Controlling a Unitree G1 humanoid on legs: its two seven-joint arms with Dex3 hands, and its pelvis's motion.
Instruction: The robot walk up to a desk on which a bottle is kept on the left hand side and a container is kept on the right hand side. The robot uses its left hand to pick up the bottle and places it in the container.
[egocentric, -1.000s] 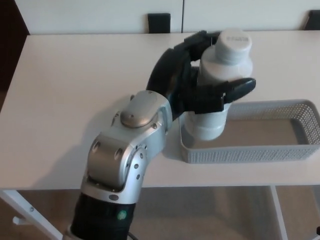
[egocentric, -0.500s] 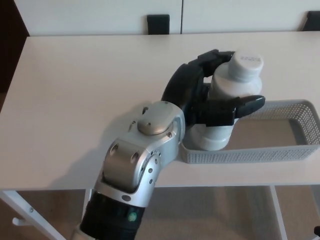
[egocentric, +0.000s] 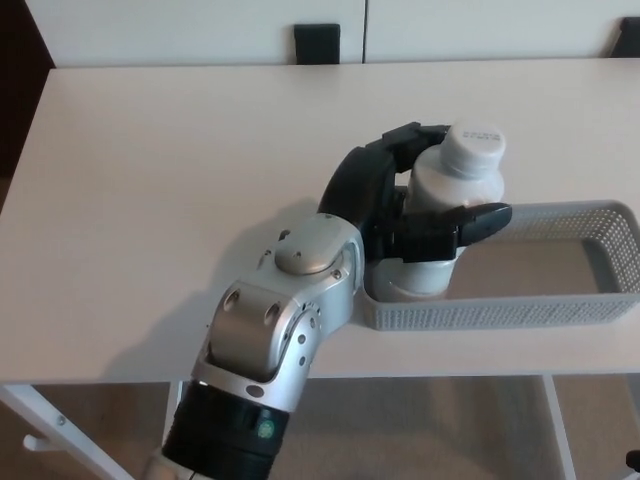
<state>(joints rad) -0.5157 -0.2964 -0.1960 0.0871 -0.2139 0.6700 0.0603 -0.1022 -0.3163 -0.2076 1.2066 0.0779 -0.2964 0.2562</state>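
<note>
Bottle (egocentric: 440, 215) sits lower than it did a second ago. Then I held it high, its base above the near rim of the container (egocentric: 560, 308); now its base is down inside the left end of the tray, behind the mesh wall, at or very close to the floor. I cannot tell whether it is actually resting there, since the near wall hides the contact.

My left hand (egocentric: 415, 205) is still wrapped around the white body: thumb across the front just under the shoulder, two fingers (egocentric: 405, 138) curled round the far side below the cap. Grip looks firm, nothing slack yet. Bottle stands nearly upright, leaning a little toward the right.

My forearm has come forward and down with it; the silver wrist housing now lies close against the tray's left corner, possibly touching.

Right hand does not show.

Reading of this: carry is done, lowering is nearly done. What remains is the release. The desk (egocentric: 160, 180) is bare on the left where the bottle would have started. Main risk, as I judge it, is letting go before the base is flat, so the bottle tips, or nudging the light tray with my wrist as I draw back.
</note>
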